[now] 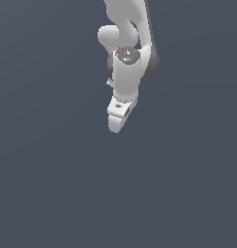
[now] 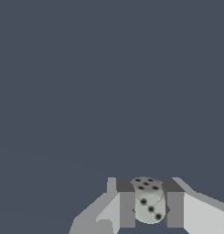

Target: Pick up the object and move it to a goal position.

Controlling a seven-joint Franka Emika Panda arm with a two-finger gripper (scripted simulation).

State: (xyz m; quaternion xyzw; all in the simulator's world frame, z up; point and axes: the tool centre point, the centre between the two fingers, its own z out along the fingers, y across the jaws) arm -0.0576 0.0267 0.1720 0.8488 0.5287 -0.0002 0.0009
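Featureless slate-grey background fills both views. Only in the wrist view is the object [image 2: 149,205], a pale dotted die, seen clamped between the gripper [image 2: 150,209] fingers [image 2: 127,208]. The arm [image 1: 125,72] is seen reaching down in the exterior view.

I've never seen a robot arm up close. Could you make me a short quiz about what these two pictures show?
1. True or false: the gripper is empty.
2. In the wrist view, the object between the fingers looks like: A) a pale die with dark spots, B) a red ball, C) a blue mug.
3. Fill in: in the exterior view, the arm is coloured ____.

Key
1. False: the fingers sit on either side of the object, closed against it.
2. A.
3. White.
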